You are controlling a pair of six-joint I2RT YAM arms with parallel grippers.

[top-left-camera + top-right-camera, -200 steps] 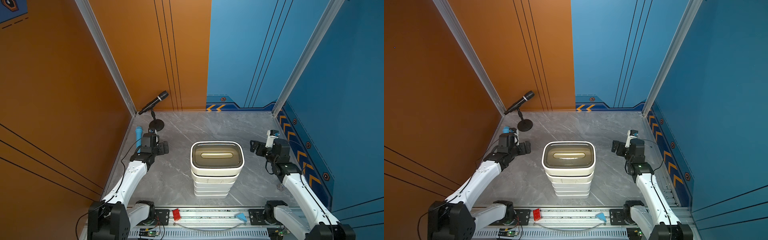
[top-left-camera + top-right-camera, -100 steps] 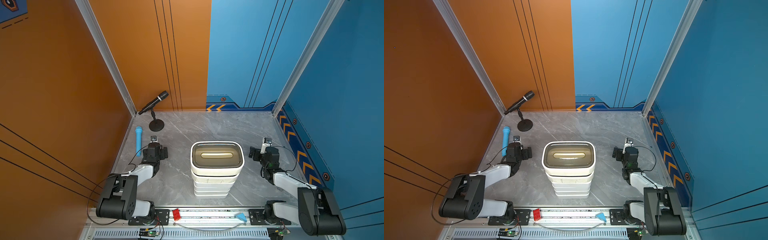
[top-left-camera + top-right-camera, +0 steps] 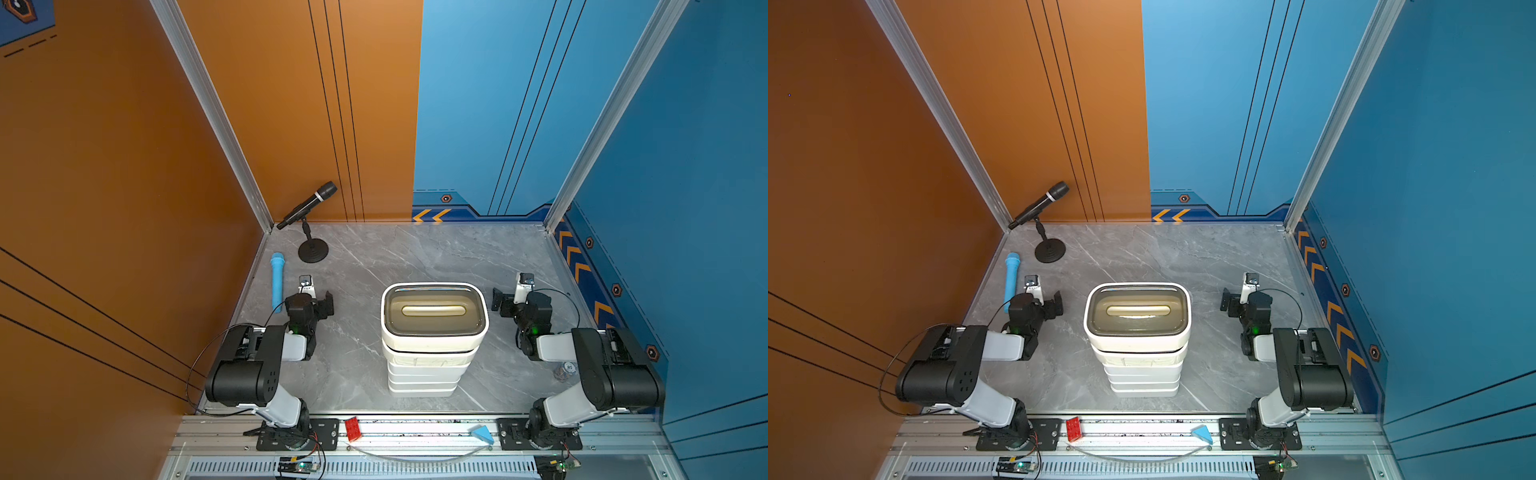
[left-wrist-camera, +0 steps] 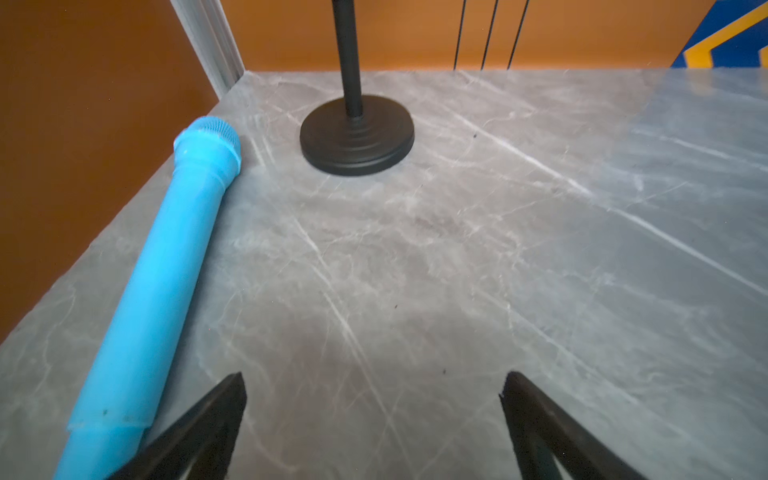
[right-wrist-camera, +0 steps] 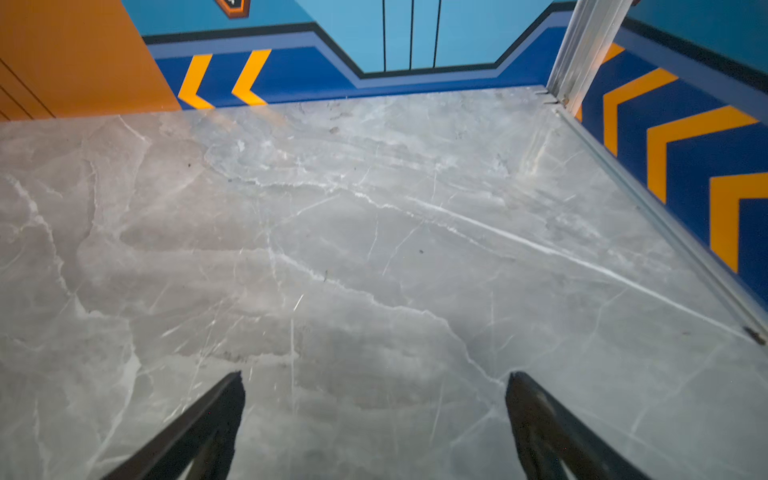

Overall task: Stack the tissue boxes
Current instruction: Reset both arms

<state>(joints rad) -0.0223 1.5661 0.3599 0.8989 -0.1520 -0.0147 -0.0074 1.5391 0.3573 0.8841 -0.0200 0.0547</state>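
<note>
Marble tabletop [image 3: 415, 257]: tissue boxes [image 3: 432, 340] stacked centre, contents hidden; left fingers [image 4: 208, 428], right fingers [image 5: 540, 424] apart, empty.

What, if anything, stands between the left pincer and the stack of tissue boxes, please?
Nothing visible does. In both top views only bare table lies between the open left pincer and the stack of tissue boxes. The blue microphone lies on the pincer's other side, away from the stack.
</note>
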